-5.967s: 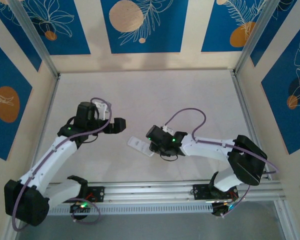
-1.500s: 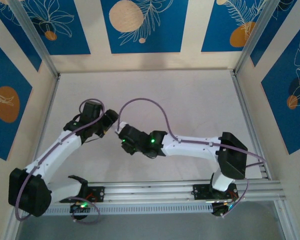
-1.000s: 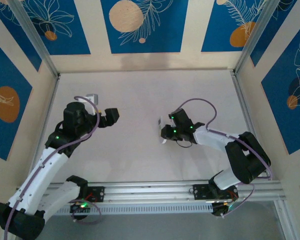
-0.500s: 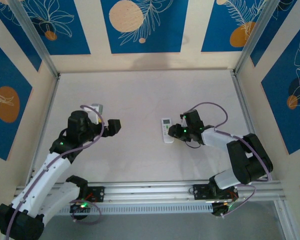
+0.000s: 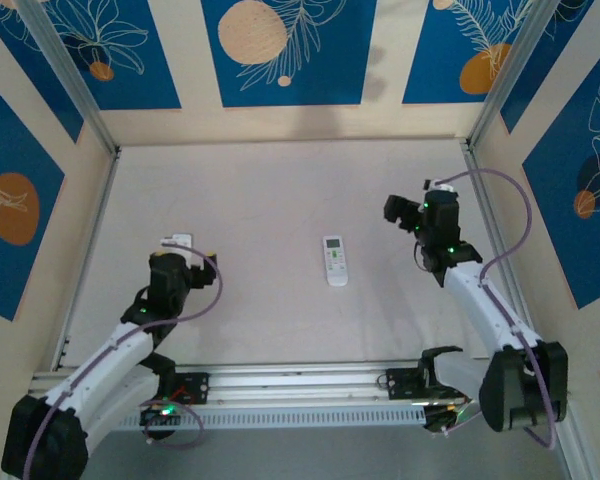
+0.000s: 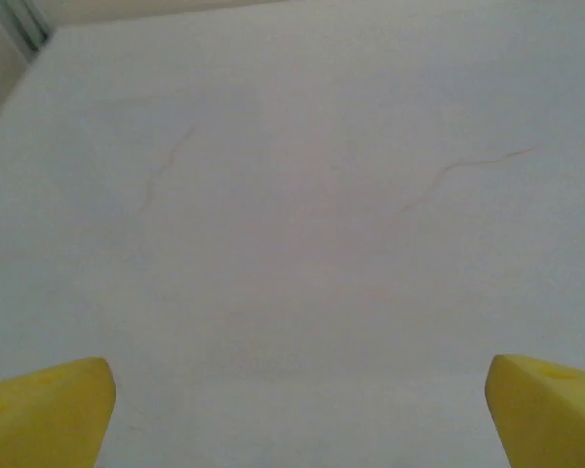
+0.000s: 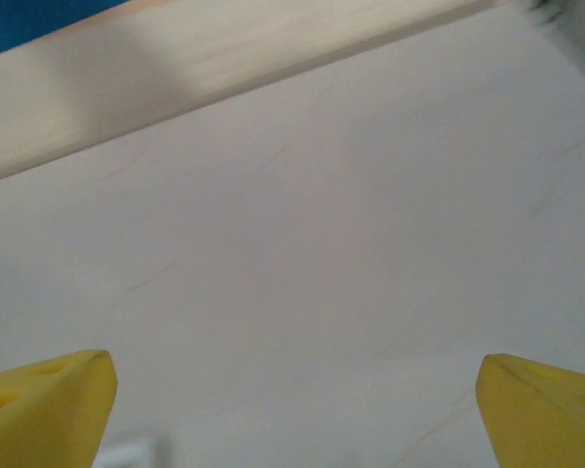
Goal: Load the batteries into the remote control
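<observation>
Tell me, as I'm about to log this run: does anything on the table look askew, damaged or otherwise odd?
Nothing stands out. The remote control lies flat and face up on the table, roughly square to its edges, with no visible damage. The left gripper and right gripper stand open, clear of it.

- Remote control [image 5: 335, 259]: lay display-up, underside against the table [image 5: 280, 190], so hidden. Buttons were too small to tell apart from the top camera.
- Left gripper [image 6: 292, 414]: wrist view cut both yellow fingertips [image 6: 41, 411] at the bottom corners. Only the inner tips showed.
- Right gripper [image 7: 292, 409]: same crop, tips clipped by the bottom and side edges.
- White scrap [image 7: 127, 454] at the bottom edge of the right wrist view was cut off. Possibly gripper housing, couldn't tell.
- Dark smear [image 7: 565, 12] in the top-right corner of that view was blurred, unidentifiable.
- Top camera: both grippers' jaws were too small to read.
- Left arm [image 5: 100, 360]: elbow reached the frame's bottom-left.
</observation>
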